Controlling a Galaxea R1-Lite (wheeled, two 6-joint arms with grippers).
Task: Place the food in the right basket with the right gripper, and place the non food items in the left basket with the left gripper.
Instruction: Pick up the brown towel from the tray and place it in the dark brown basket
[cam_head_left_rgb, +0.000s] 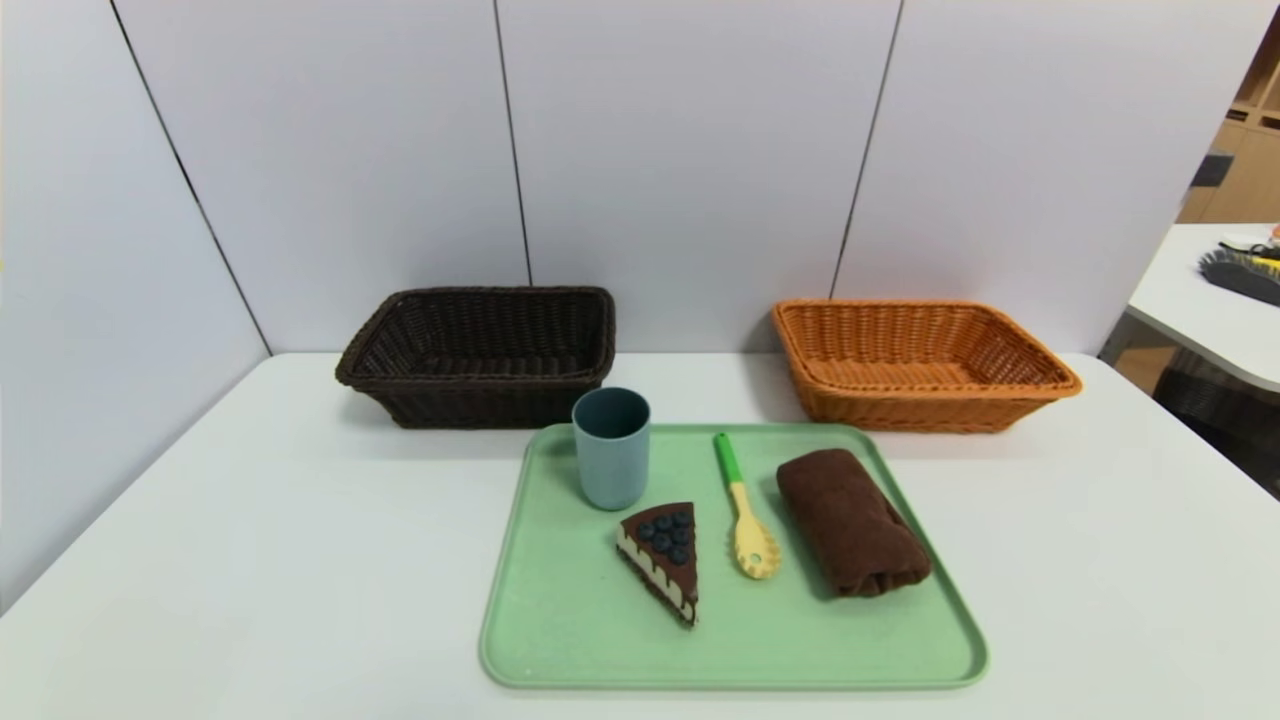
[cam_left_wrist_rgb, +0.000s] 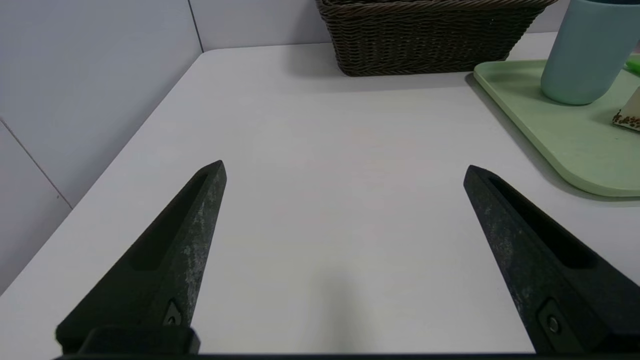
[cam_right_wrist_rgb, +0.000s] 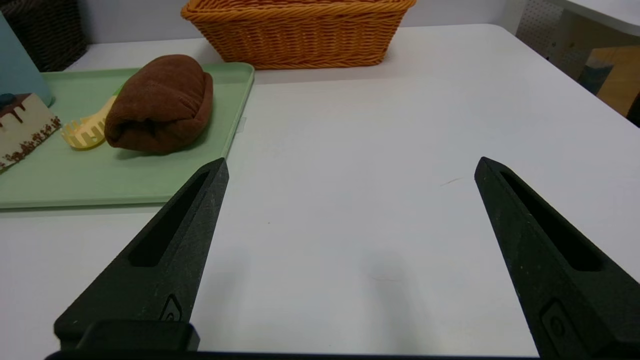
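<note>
On a green tray lie the food, a chocolate cake slice with blueberries, a blue-grey cup standing upright, a yellow slotted spoon with a green handle and a rolled brown towel. Behind the tray stand the dark brown left basket and the orange-tan right basket, both with nothing inside. My left gripper hovers open over bare table left of the tray, well short of the cup. My right gripper is open over bare table right of the tray, with the towel ahead of it.
Grey partition walls close the table's back and left sides. Another white table with a brush on it stands off to the right, beyond the table's right edge. Neither arm shows in the head view.
</note>
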